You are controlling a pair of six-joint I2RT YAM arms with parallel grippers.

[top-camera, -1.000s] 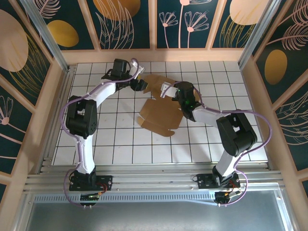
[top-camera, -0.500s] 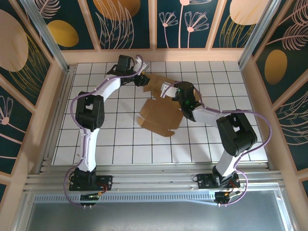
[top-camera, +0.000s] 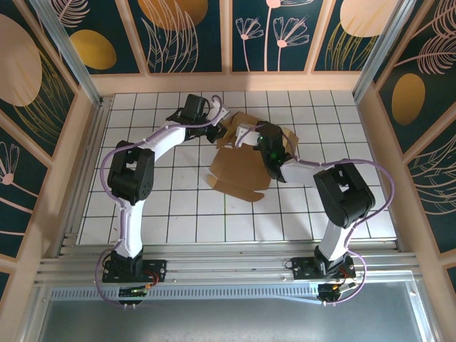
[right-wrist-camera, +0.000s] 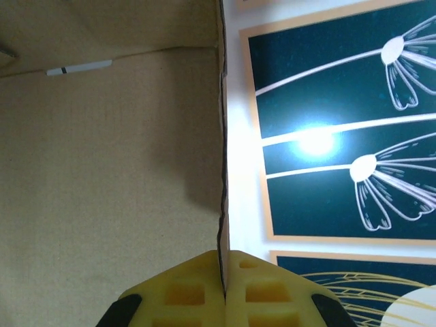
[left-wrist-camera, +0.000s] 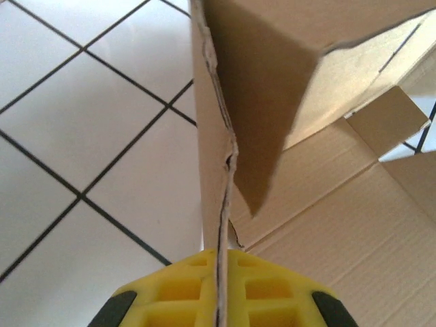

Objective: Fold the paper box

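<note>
The paper box (top-camera: 241,169) is a plain brown die-cut cardboard sheet lying partly flat on the white tiled table, its far flaps lifted. My left gripper (top-camera: 222,126) is shut on the edge of a raised flap at the sheet's far left. In the left wrist view the thin cardboard edge (left-wrist-camera: 219,204) runs straight between the yellow fingers (left-wrist-camera: 266,286). My right gripper (top-camera: 251,133) is shut on another raised flap just to the right. The right wrist view has that flap's edge (right-wrist-camera: 222,170) pinched between the yellow fingers (right-wrist-camera: 184,293), with the brown panel (right-wrist-camera: 102,170) on the left.
The white tiled table (top-camera: 178,206) is boxed in by wooden-framed walls with dark floral panels (top-camera: 178,32). Both arms reach in toward the far middle of the table. An aluminium rail (top-camera: 228,267) runs along the near edge.
The left gripper moved right to the sheet's far-left flap and shut on it. The far flaps rose and the sheet shifted slightly. The right gripper kept its grip.
</note>
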